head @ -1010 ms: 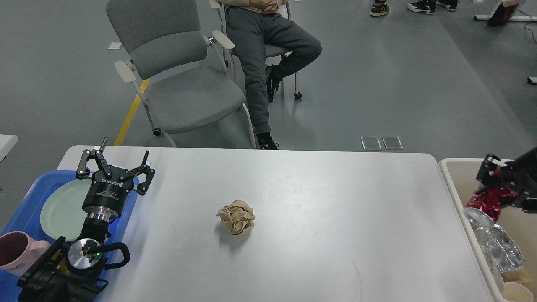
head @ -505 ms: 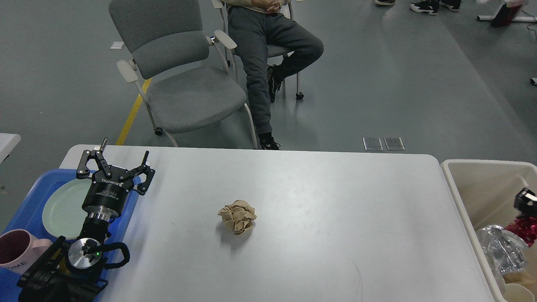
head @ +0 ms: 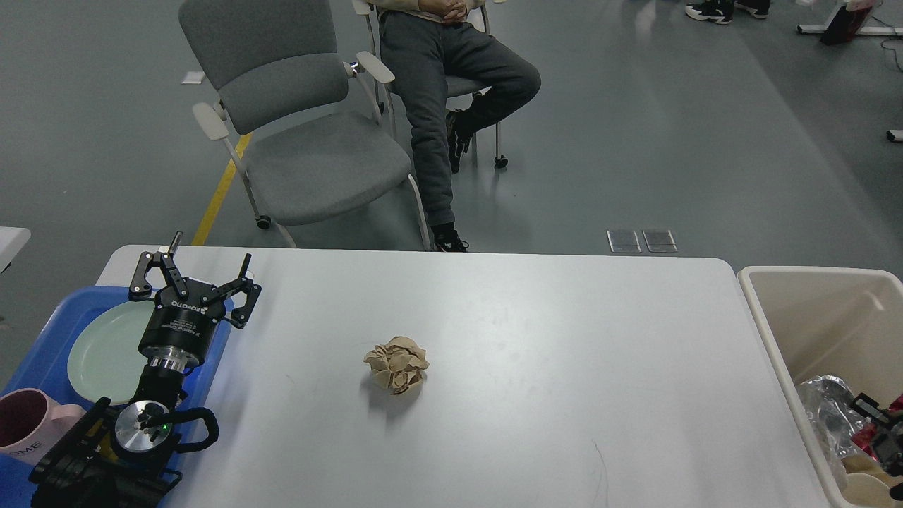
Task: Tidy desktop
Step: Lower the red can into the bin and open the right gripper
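While the left gripper (head: 199, 271) hangs with its fingers spread apart above the blue tray (head: 44, 331), the right gripper (head: 882, 434) sits low in the beige bin (head: 776, 331), its state unclear. Between them lies the desktop (head: 529, 367), bearing a crumpled paper ball (head: 397, 365).

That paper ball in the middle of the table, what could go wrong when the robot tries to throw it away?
1. The paper ball is light and crumpled, so a gripper might nudge it along the desktop instead of catching it.
2. The bin already holds shiny wrappers, so trash may pile up.
3. The left gripper hangs open over the plate and tray; a low swing toward the ball might bump them.
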